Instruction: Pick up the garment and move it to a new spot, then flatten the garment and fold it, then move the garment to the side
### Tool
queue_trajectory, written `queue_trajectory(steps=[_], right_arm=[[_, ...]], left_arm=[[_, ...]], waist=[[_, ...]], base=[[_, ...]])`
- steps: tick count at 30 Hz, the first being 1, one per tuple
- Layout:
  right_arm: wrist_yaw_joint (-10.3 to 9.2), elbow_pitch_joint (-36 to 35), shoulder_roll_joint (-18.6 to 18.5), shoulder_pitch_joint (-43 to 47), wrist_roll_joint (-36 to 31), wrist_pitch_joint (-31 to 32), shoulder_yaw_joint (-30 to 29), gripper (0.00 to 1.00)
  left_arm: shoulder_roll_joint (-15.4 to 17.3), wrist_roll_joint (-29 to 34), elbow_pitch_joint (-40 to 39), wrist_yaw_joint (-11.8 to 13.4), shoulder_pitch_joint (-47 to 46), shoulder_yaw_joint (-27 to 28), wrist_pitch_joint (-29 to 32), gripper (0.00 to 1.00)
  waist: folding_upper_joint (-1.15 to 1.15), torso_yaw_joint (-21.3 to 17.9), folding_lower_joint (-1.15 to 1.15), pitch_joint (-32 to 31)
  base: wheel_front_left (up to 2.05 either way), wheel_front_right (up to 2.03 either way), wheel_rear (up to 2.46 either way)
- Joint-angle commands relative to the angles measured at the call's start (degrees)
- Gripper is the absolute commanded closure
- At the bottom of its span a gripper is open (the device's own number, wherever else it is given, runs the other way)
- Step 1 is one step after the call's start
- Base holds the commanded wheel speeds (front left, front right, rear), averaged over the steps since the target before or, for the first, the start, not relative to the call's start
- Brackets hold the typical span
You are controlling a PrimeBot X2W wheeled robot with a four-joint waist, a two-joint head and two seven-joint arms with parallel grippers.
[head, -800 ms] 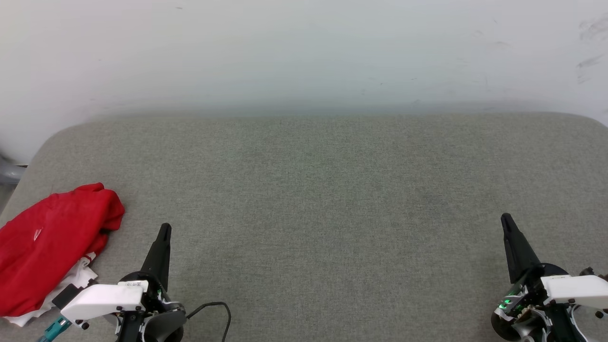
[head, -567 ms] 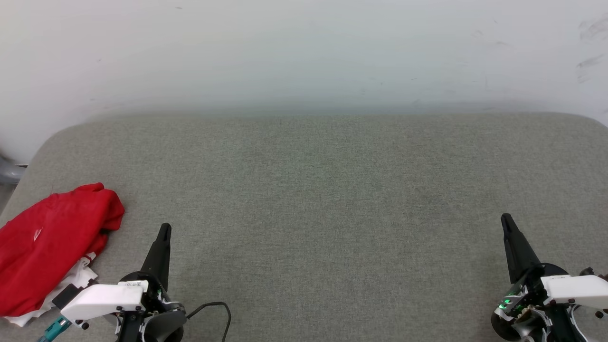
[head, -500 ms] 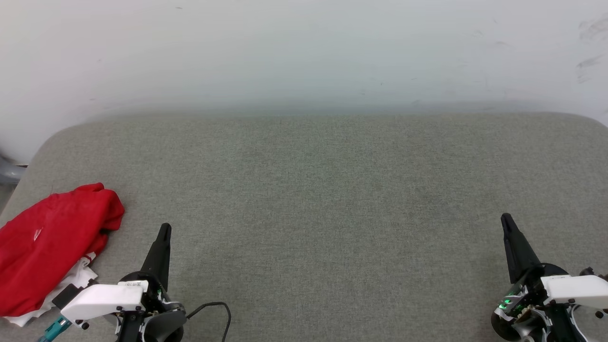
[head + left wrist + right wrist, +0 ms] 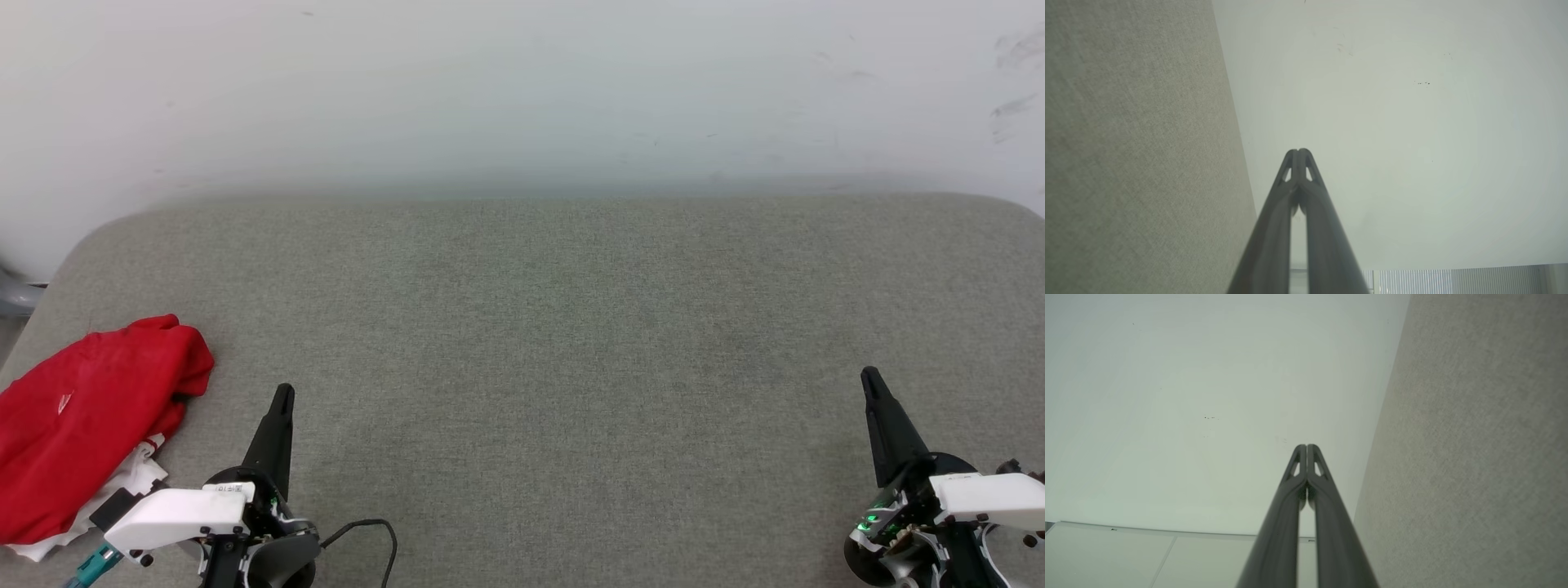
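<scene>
Garment (image 4: 82, 425) crumpled beside left gripper (image 4: 282, 396)

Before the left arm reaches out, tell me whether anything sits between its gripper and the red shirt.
Nothing visible does. The garment lies crumpled at the left edge of the grey cushion, and the left gripper, fingers together, is just to its right. Bare cushion fabric is all that shows between them.
</scene>
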Motion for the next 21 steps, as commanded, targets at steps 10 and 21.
queue_trajectory(steps=[10, 21], right_arm=[[0.0, -0.13, 0.03, 0.72, -0.25, -0.69, 0.62, 0.0], [0.0, -3.17, -0.08, 1.77, -2.03, -3.77, 3.0, 0.0]], left_arm=[[-0.04, 0.13, -0.06, 0.02, 0.33, -1.02, -0.85, 0.0], [-0.03, 1.76, -3.3, 0.02, 0.32, -3.9, -4.03, 0.0]], waist=[[0.0, 0.0, 0.0, 0.01], [0.0, 0.13, 0.0, -0.01]], base=[[0.0, 0.0, 0.0], [0.0, 0.0, 0.0]])
